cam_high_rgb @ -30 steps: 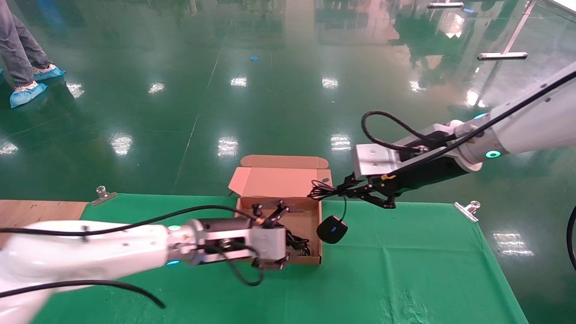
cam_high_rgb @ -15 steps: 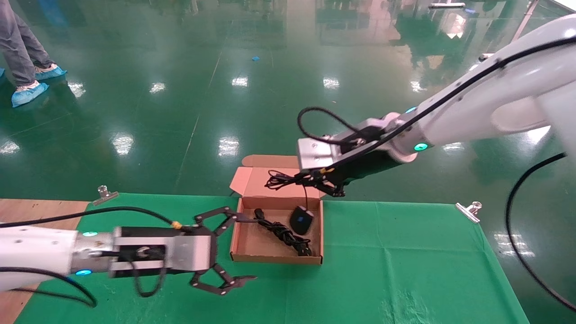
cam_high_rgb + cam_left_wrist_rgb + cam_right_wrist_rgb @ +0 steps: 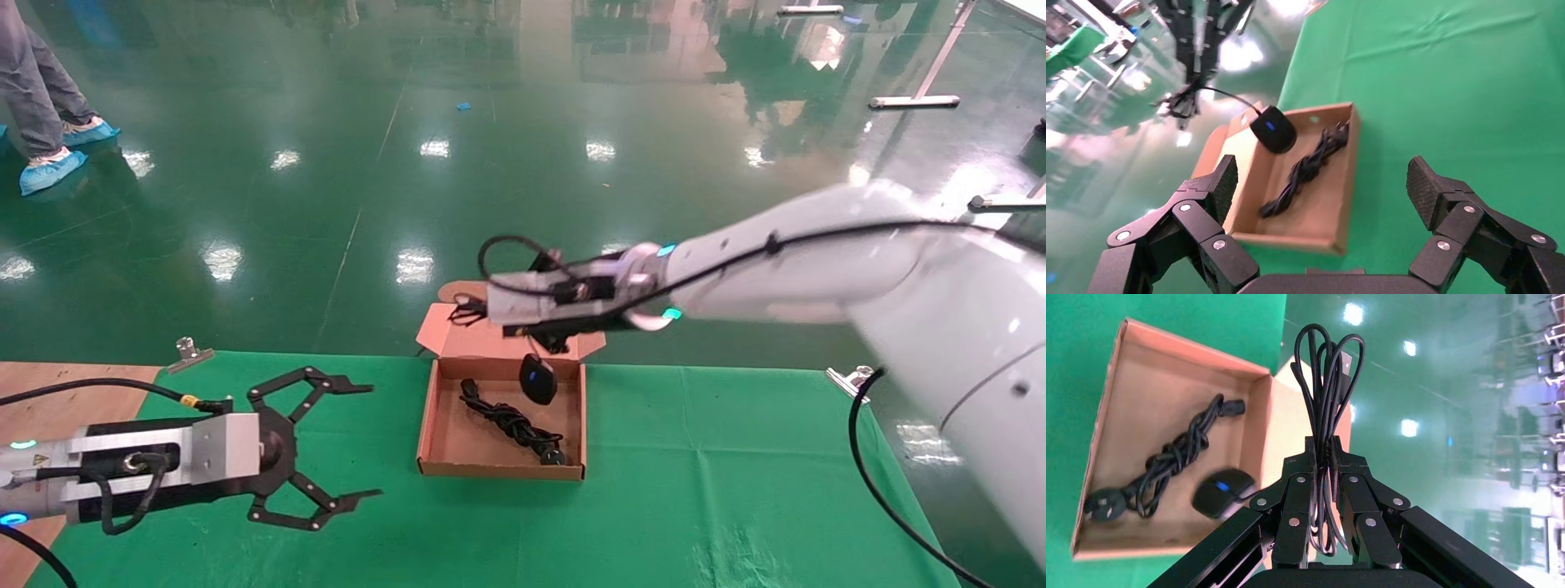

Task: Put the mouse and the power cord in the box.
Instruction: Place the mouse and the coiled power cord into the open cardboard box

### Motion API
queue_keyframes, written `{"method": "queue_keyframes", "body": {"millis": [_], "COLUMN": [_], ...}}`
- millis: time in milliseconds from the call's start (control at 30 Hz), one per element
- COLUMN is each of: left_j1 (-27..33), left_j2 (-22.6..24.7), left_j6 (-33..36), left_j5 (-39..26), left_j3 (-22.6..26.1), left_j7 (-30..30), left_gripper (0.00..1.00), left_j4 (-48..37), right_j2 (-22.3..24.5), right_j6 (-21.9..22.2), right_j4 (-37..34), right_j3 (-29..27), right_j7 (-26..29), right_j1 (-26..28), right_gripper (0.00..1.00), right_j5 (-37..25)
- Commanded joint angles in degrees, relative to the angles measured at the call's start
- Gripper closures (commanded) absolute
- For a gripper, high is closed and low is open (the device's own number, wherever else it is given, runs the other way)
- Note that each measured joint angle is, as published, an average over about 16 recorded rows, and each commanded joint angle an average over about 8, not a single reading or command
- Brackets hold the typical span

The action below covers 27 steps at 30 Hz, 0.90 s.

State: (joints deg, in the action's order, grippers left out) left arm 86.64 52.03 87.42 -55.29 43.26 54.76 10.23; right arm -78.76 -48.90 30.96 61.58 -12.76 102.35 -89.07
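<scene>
The brown cardboard box [image 3: 500, 470] lies open on the green cloth, its lid tipped back. The coiled power cord [image 3: 511, 423] rests on the box floor. My right gripper [image 3: 474, 312] hovers over the lid, shut on the bundled loops of the mouse's thin cable [image 3: 1327, 373]. The black mouse [image 3: 538, 380] hangs from that cable over the box's far right part; I cannot tell whether it touches the floor. The right wrist view shows my right gripper [image 3: 1326, 447], the mouse [image 3: 1223, 491] and the power cord [image 3: 1168, 459]. My left gripper [image 3: 372, 439] is open and empty, left of the box.
The green cloth [image 3: 695, 490] is held by metal clips [image 3: 850, 380] at its far corners. Bare wood [image 3: 65, 392] shows at the table's left end. A person's feet in blue shoe covers [image 3: 49, 167] stand on the floor, far left.
My right gripper swung left with the dangling mouse, from beside the box to over it. My left gripper backed out of the box to the left, open, leaving the power cord inside.
</scene>
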Motion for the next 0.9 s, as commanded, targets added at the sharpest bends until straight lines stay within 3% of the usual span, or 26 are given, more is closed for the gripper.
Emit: {"method": "queue_keyframes", "body": {"millis": [33, 600, 667, 867, 900], "left_j1": [0.3, 1.6, 1.7, 1.9, 1.9], "left_j2": [-0.3, 0.7, 0.8, 0.9, 0.9], "left_j6": [-0.2, 0.3, 0.4, 0.6, 0.6], "left_j5": [0.1, 0.2, 0.2, 0.2, 0.2], "left_j3": [-0.2, -0.3, -0.3, -0.3, -0.3], "left_j7": [1.2, 4.3, 4.5, 4.8, 4.8], "left_gripper": [0.0, 0.0, 0.0, 0.0, 0.0], "left_j4": [-1.9, -6.7, -7.0, -7.7, -7.7], "right_j2": [0.0, 0.0, 0.0, 0.1, 0.1], "right_j6": [3.5, 12.2, 13.2, 15.4, 15.5], "right_j4": [1.6, 5.9, 5.9, 5.7, 5.6], "right_j3": [1.8, 15.1, 16.3, 18.6, 18.7], "right_j7": [0.8, 6.9, 7.4, 8.4, 8.5], "right_j1": [-1.3, -5.9, -6.1, -6.6, -6.7], "right_gripper": [1.0, 0.99, 0.85, 0.11, 0.02], "right_j5": [0.5, 5.0, 4.9, 4.9, 4.9]}}
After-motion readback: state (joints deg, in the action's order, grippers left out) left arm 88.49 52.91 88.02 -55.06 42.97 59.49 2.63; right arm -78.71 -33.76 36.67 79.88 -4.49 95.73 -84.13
